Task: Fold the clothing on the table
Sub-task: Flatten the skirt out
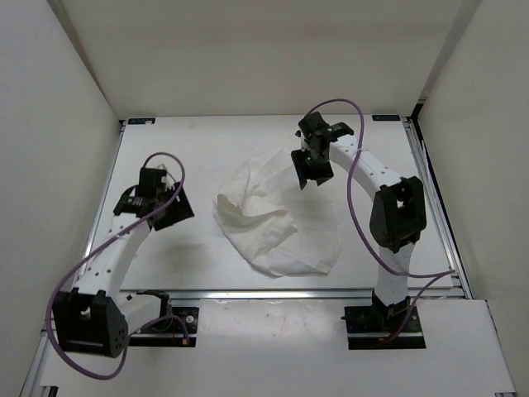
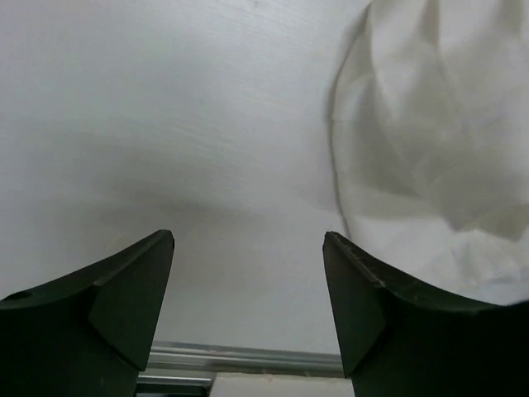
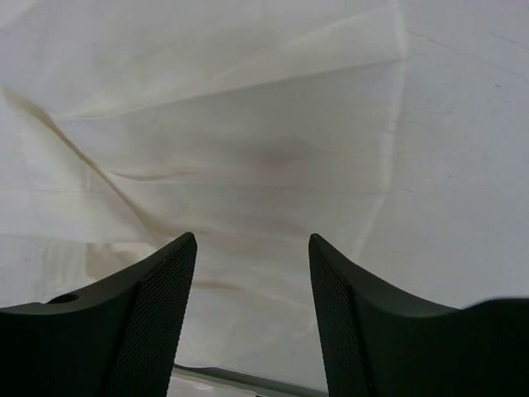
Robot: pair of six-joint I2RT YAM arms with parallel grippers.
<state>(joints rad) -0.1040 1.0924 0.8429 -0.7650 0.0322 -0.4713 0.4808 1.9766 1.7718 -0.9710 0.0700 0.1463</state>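
**Clothing loose mid-bench, both tools spread, nothing gripped**

Clothing (image 1: 277, 219) lies in a wrinkled, rounded heap at the middle of the bench (image 1: 165, 149), with creases and a few overlapping flaps. No clean fold shows, so the task looks barely begun.

Left tool (image 2: 248, 240): jaws spread, empty, over bare bench just left of the fabric's edge. Right tool (image 3: 252, 240): jaws spread, empty, over the fabric's far-right part near its edge. The tips do not touch the cloth.

Risks, as judgement:
- Fabric is thin and lies flat, so the right tool may close on nothing or scrape the bench if it comes down too shallow.
- Layers overlap under the right tool. A pinch could catch two layers, or only the upper flap, and skew the fold.
- The left tool is off the cloth. Closing where it is would grab air, so it must shift right first.
- A one-sided pull would probably drag and bunch the whole piece instead of folding it.
- White cloth on a white bench makes the edge easy to misjudge.
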